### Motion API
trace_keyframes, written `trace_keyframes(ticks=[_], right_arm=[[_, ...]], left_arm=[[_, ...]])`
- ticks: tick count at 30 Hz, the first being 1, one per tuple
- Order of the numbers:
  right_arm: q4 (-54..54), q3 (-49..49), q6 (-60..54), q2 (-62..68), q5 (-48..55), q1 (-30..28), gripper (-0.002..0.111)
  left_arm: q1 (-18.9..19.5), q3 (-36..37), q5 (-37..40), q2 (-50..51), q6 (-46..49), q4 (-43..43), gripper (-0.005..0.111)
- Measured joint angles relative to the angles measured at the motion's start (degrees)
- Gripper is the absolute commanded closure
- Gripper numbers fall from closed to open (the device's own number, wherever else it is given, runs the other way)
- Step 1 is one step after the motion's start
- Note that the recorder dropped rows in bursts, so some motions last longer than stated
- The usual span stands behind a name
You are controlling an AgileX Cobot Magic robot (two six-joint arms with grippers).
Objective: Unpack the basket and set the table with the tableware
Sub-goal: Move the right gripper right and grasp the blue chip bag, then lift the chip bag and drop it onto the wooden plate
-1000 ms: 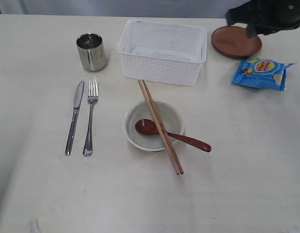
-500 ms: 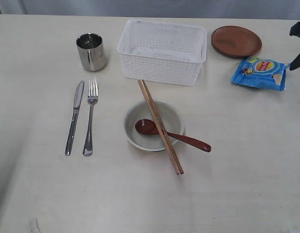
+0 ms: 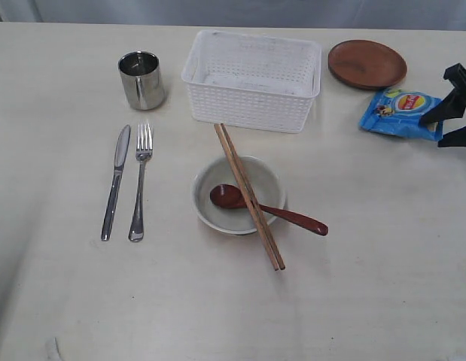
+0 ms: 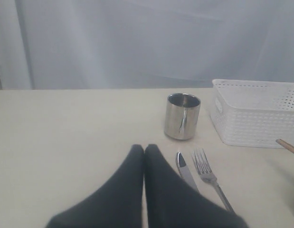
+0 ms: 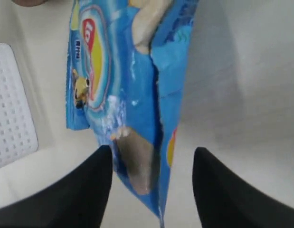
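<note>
The grip matters most now, I'd say: the right gripper [image 5: 153, 152], fingers spread either side of the end of the chip bag [image 3: 402, 113] and pinching nothing, should close on the bag. The left gripper [image 4: 144, 148] hangs near the knife [image 3: 116, 184] and fork [image 3: 140, 188], fingers pressed together. The bowl [image 3: 270, 188], with spoon [image 3: 293, 218] and chopsticks [image 3: 251, 203], sits on the table [image 3: 368, 286] before the basket [image 3: 251, 105], the cup [image 3: 142, 81] beside it. The basket's near wall hides part of its floor.
</note>
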Motion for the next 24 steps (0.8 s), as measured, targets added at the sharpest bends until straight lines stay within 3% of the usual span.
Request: trace_keyframes(ticks=[3,7,8,24], right_arm=[[2.30,0.00,-2.37,1.91,-1.08,0.00,0.067],[3.39,-0.72,-3.81,3.09,-1.54,0.00,0.106],[3.51,-0.97,-4.27,3.09,-1.54,0.00,0.108],[5.35,-14.75,-3.16,-9.64,2.79,1.42,0.108]], left_arm=[[0.00,0.00,0.00,0.00,0.00,0.00,0.107],[0.00,0.00,0.00,0.00,0.00,0.00,0.107],[0.00,0.00,0.00,0.00,0.00,0.00,0.107],[0.00,0.00,0.00,0.00,0.00,0.00,0.107]])
